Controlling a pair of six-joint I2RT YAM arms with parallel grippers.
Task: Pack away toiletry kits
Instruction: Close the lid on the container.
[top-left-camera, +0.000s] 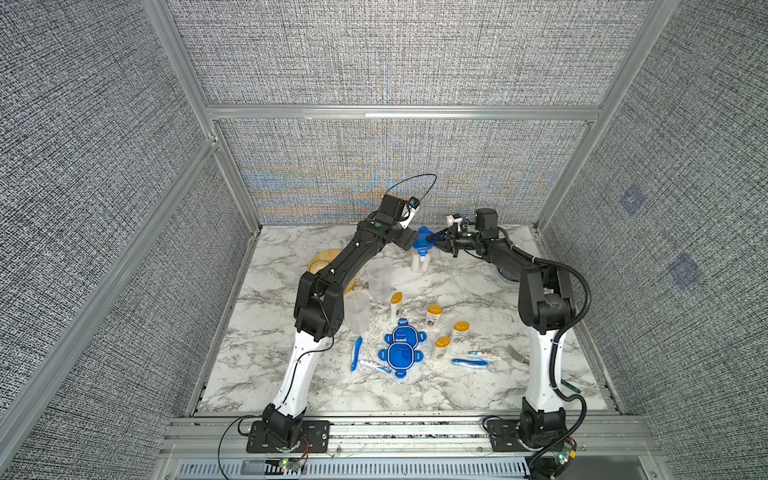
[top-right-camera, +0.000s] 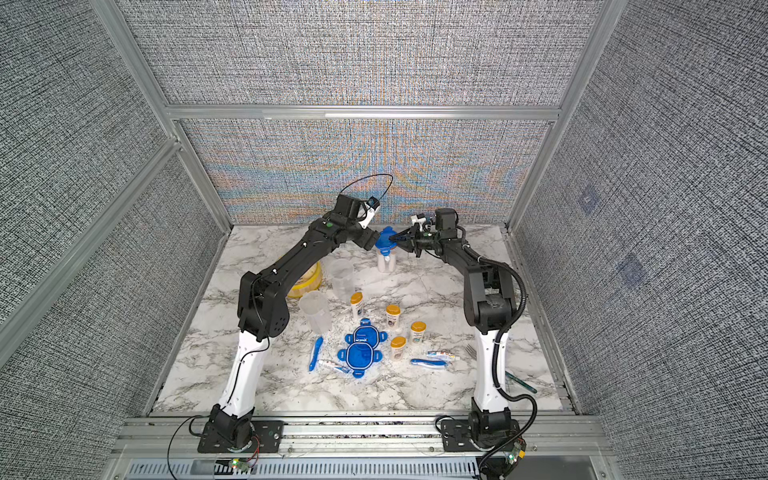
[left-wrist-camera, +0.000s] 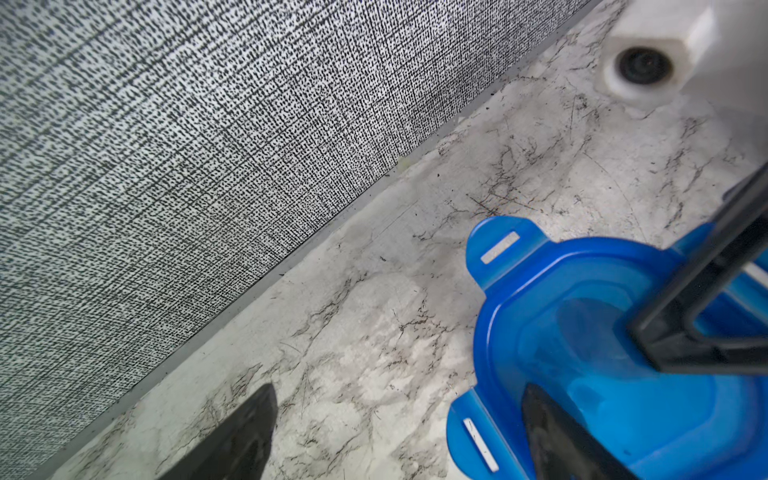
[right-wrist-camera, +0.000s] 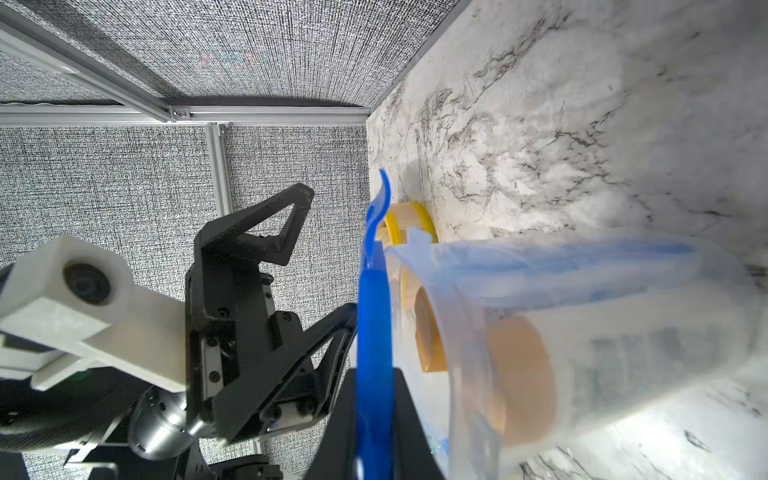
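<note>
arm bases: left arm base (top-left-camera: 282, 430) & right arm base (top-left-camera: 536, 428) on rail along bench (top-left-camera: 266, 374) near edge.
loose lids: 2 blue clip lids (top-left-camera: 401, 356) flat, overlapping, mid-bench twd near edge.
brushes/paste: toothbrush (top-left-camera: 356, 353) + toothpaste tube (top-left-camera: 376, 366) on lids' left-edge side; 2nd toothbrush (top-left-camera: 469, 362) + 2nd tube (top-left-camera: 484, 354) on right-edge side.
bottles: 4 white bottles (top-left-camera: 433, 316) w/ orange caps, upright, btwn lids & right arm.
empty tubs: 2 clear tubs (top-left-camera: 380, 278), open, standing by left arm, mid-bench.
packed tub (top-left-camera: 419, 264): near far edge, centre; right wrist view shows packed bottle (right-wrist-camera: 519, 374) w/ orange cap + packed toothbrush (right-wrist-camera: 582, 257) through its wall.
top lid (top-left-camera: 423, 243): blue, at packed tub's mouth; fully seated or not, can't tell.
right fingers (top-left-camera: 431, 237): clenched on top lid's rim.
left fingers (top-left-camera: 414, 242): spread wide, released; one finger over top lid, other off it, nothing gripped.
other: yellow steamer (top-left-camera: 322, 262) behind left arm twd left edge; fork (top-left-camera: 517, 354) by right arm.
</note>
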